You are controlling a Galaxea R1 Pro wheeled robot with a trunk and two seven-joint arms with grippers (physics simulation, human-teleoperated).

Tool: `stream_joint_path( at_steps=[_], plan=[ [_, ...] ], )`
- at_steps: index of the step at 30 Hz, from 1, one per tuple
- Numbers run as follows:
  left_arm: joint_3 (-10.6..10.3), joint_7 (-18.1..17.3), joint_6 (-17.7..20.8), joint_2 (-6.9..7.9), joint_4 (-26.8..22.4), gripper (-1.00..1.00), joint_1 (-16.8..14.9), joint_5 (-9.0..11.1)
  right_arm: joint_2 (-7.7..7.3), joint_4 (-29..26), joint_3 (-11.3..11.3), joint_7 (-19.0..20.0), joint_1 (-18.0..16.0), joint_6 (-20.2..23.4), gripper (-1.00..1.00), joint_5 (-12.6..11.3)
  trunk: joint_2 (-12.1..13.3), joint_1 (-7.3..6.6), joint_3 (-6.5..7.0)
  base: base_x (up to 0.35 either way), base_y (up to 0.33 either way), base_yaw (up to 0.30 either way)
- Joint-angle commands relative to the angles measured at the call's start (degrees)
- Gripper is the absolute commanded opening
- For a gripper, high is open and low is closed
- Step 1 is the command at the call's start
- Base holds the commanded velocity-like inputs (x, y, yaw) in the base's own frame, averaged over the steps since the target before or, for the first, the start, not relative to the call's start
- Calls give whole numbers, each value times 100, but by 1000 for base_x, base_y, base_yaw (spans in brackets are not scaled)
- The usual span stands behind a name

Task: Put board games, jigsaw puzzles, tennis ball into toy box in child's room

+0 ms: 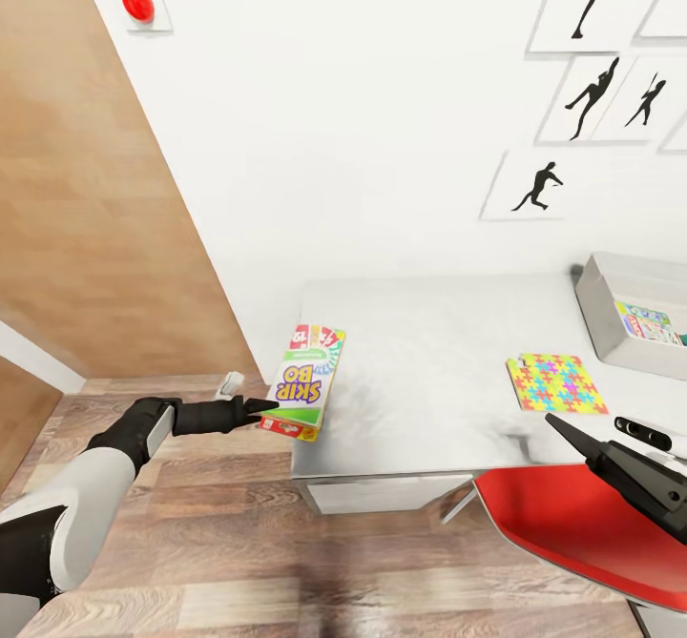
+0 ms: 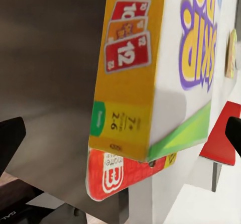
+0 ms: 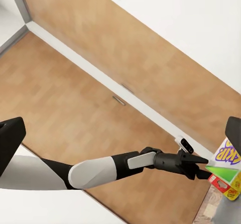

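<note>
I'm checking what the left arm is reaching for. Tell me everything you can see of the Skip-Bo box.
The Skip-Bo box is a thin, rectangular printed carton, white-faced with purple and yellow lettering, a green corner band, a yellow side showing red number cards and a red end. It looks like glossy cardboard, closed and undamaged. The left gripper is open around its near end, and the box rests on the left edge of the table. Its red end carries the Mattel logo.
</note>
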Motion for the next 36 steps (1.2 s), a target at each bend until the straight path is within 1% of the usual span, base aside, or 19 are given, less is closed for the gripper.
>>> stream_joint_path(
  at_steps=[1,12,33,34,36],
  plan=[
    [44,-32,46,-4,-2,100,-4,-49,-2,0,0,4,-3,50,100,-20,-8,2,-8,0,-12,0],
    [44,-27,47,-4,-3,100,-4,-49,-2,2,-1,4,-3,51,100,-19,-8,2,-8,0,-138,0],
    [48,-31,47,-4,-3,100,-4,-49,-2,1,-1,4,-3,47,100,-21,-8,2,-8,0,-9,0],
    [50,-32,47,-4,-3,-100,-4,-49,-2,2,-1,4,-3,45,100,-20,-8,2,-8,0,0,0],
    [50,-32,45,-4,-3,-100,-4,-49,-2,2,-1,4,-3,44,100,-21,-8,2,-8,0,0,0]
  ],
)
